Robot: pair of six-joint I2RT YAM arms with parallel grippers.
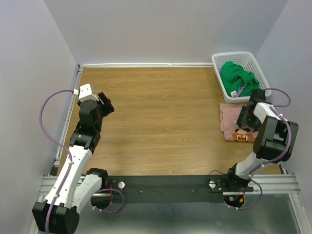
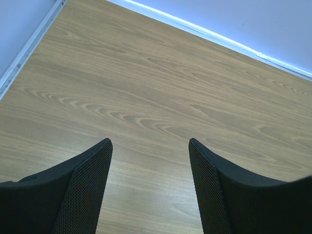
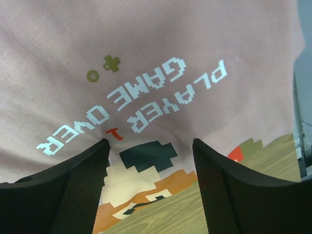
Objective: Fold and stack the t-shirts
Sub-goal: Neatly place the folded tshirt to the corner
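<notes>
A folded dusty-pink t-shirt (image 1: 228,119) lies on the table at the right, its pixel-cartoon print and "GAME OVER" lettering filling the right wrist view (image 3: 146,48). My right gripper (image 1: 244,122) is right over its near edge. It is open (image 3: 150,142), with both fingertips down against the cloth and the print between them. A bright green t-shirt (image 1: 236,78) lies crumpled in the white lattice basket (image 1: 217,63) just behind the pink one. My left gripper (image 1: 108,104) hovers at the table's left side, open (image 2: 149,142), with only bare wood between its fingers.
The basket stands in the back right corner against the walls. The wooden tabletop (image 1: 161,112) stretches between the two arms. A white rail (image 2: 29,46) runs along the left table edge, and walls close in the back and sides.
</notes>
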